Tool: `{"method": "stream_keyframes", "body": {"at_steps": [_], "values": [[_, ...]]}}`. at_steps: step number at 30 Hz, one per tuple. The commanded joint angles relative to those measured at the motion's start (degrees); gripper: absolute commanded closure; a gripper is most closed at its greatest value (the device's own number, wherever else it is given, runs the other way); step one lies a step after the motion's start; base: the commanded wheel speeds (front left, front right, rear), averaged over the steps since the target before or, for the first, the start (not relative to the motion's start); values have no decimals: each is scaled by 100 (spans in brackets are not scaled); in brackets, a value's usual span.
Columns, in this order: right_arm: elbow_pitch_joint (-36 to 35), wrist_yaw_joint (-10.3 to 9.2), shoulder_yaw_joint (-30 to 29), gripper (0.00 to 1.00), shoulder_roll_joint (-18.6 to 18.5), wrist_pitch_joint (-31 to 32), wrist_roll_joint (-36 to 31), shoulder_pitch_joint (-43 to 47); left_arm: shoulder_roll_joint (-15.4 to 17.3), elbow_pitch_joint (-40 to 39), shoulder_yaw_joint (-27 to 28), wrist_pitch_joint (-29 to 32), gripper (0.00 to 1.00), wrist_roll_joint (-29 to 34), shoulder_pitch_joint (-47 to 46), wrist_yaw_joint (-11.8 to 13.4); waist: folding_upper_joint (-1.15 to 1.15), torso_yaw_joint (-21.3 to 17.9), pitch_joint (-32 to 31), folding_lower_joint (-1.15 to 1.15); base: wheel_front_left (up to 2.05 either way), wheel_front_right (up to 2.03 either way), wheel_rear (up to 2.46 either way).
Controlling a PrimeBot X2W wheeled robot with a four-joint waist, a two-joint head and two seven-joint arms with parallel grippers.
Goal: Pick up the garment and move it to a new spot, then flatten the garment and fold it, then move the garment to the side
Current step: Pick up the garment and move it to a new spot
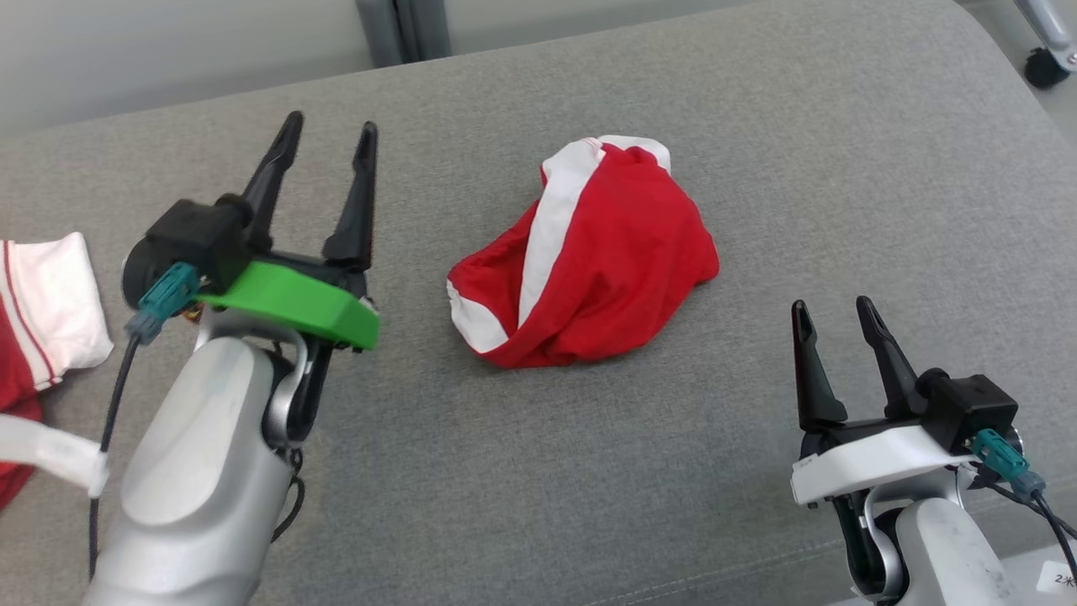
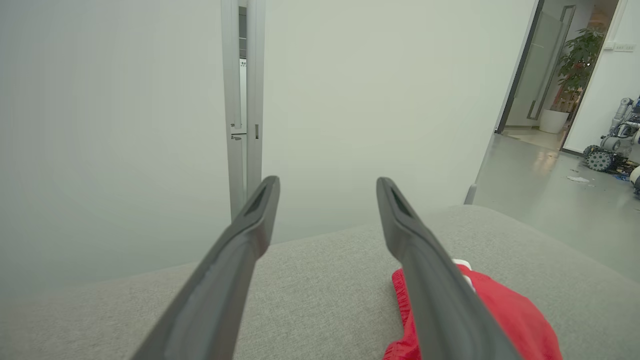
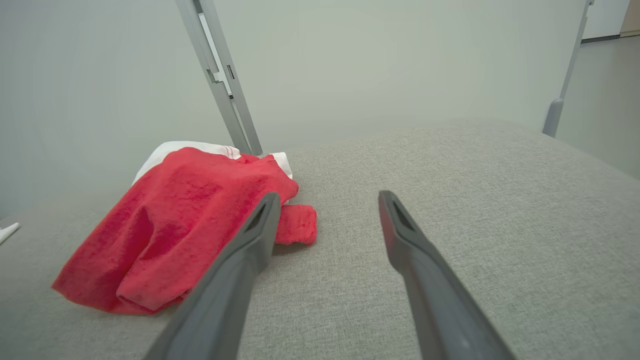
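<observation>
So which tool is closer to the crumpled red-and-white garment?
Right, narrowly. The right tool sits just right of the red-and-white garment; the left tool is farther off its left side.

A grey fabric surface (image 1: 799, 151) carried a crumpled red-and-white garment (image 1: 623, 252) near its middle. A second red-and-white cloth (image 1: 50, 303) lay well apart, toward the robot's left.

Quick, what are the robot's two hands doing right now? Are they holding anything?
Left gripper: open, holding nothing.
Right gripper: open, holding nothing.
</observation>
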Motion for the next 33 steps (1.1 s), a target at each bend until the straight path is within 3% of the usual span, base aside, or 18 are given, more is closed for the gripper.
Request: {"method": "stream_keyframes", "body": {"at_steps": [1, 8, 15, 21, 33], "values": [[-31, 3, -8, 0, -9, -17, -53, 96, 107, -159, 124, -16, 0, 53, 287, 77, 0, 301, -248, 0, 0, 0, 0], [-47, 3, 41, 0, -10, -17, -131, 192, 487, -968, 762, -13, 0, 234, 1496, 230, 0, 504, -466, 0, 0, 0, 0], [-39, 3, 105, 0, -9, -17, -193, 287, 592, -1530, 1305, -13, 0, 262, 2579, 295, 0, 638, -680, 0, 0, 0, 0], [-88, 3, 174, 0, -9, 68, -249, 352, 451, -1923, 1693, -12, 0, 389, 3246, 327, 0, 698, -847, 0, 0, 0, 0], [-337, 3, 264, 0, -48, 291, -348, 592, 176, -2067, 1944, -13, 0, 657, 3848, 192, 0, 732, -1087, 0, 0, 0, 0]]}}
